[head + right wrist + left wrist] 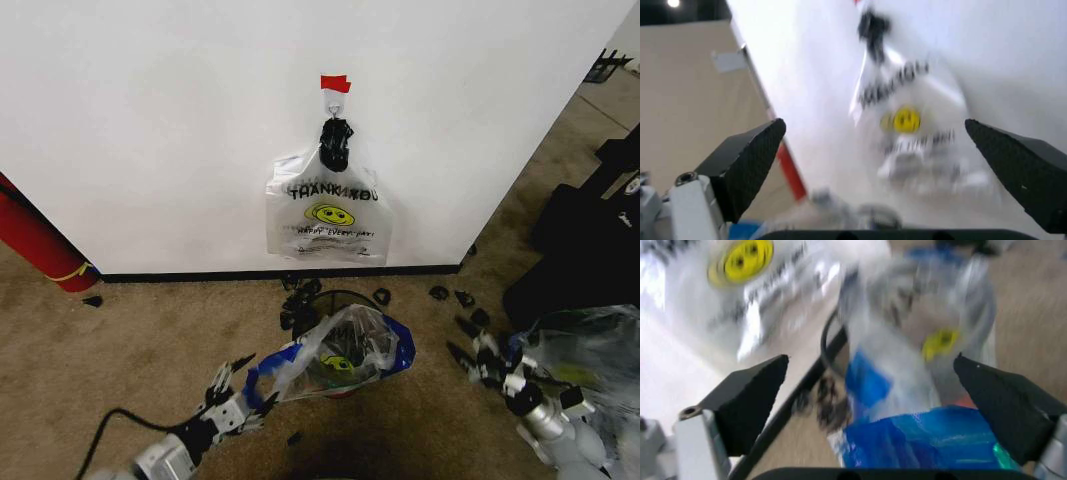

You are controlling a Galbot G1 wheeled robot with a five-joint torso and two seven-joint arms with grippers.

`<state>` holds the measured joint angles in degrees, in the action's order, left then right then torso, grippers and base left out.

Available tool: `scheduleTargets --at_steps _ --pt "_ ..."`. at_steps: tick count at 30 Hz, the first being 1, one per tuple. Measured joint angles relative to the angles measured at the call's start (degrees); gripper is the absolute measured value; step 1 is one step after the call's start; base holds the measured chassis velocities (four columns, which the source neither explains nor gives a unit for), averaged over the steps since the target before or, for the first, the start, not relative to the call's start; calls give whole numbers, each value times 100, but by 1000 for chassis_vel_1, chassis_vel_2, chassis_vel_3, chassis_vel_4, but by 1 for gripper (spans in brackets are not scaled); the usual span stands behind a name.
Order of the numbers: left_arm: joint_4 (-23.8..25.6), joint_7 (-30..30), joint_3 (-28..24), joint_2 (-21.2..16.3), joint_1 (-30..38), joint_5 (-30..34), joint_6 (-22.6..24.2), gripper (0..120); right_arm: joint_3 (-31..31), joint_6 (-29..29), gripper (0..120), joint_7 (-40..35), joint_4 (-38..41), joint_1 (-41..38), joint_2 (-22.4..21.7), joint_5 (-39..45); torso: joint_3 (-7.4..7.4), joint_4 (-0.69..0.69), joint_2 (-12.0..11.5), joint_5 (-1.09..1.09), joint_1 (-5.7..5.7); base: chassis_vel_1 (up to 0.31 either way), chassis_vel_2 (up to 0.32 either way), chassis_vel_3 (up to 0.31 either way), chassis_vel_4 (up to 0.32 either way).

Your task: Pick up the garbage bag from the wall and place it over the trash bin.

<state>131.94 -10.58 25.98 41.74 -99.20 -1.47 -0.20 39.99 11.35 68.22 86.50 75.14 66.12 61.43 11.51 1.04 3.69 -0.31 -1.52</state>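
The garbage bag (pixel 345 352), clear crinkly plastic with blue patches and a small yellow print, sits draped over the trash bin (pixel 352 293), whose black rim shows just behind it. The bin stands on the carpet below the white wall (pixel 160 130). My left gripper (pixel 255 382) is open at the bag's blue left edge. In the left wrist view the left gripper (pixel 870 358) has its fingers (pixel 747 400) spread wide, with the garbage bag's (pixel 907 440) blue plastic between them. My right gripper (pixel 462 338) hangs open to the right of the bin, apart from the bag; in its own view the right gripper (pixel 873 121) faces the wall.
A white "THANK YOU" smiley bag (pixel 328 215) hangs from a hook (pixel 333 103) under red tape (pixel 334 83). A red cylinder (pixel 35 245) leans at the left. A heap of clear plastic (pixel 590 350) and black bags (pixel 590 240) crowd the right. Small black clips (pixel 298 305) litter the baseboard.
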Motion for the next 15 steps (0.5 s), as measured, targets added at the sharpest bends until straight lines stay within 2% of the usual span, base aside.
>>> scheduleTargets --at_steps 1,4,5,9,11,13,14,15 --pt "15 -73 -9 0 59 44 24 100 -10 14 100 -52 61 3 4 7 0 0 0 0 0 0 0 0 0" --pt "-57 -848 -56 37 323 258 113 100 -67 50 100 -184 389 4 23 17 0 -1 0 1 0 0 0 0 0" --pt "-57 -848 -56 37 323 258 113 100 -67 50 100 -184 389 4 23 17 0 -1 0 1 0 0 0 0 0" --pt "-411 -1929 11 180 641 383 -71 100 -73 52 100 -148 487 -14 -8 13 0 -1 0 0 0 0 0 0 0" --pt "-486 -2069 0 207 716 488 -147 100 -73 52 100 -130 487 -24 -15 8 0 -1 0 0 0 0 0 0 0" --pt "-732 -2451 -100 278 990 993 -571 100 -72 52 100 -79 457 -53 -20 -9 0 -1 0 1 0 0 0 0 0" --pt "-759 -2497 -111 287 1021 1057 -619 100 -72 52 100 -74 452 -55 -20 -10 0 -1 0 1 0 0 0 0 0" --pt "-998 -2959 -182 385 1289 1585 -959 100 -73 52 100 -26 406 -71 -7 -27 0 0 0 -1 0 0 0 0 0"
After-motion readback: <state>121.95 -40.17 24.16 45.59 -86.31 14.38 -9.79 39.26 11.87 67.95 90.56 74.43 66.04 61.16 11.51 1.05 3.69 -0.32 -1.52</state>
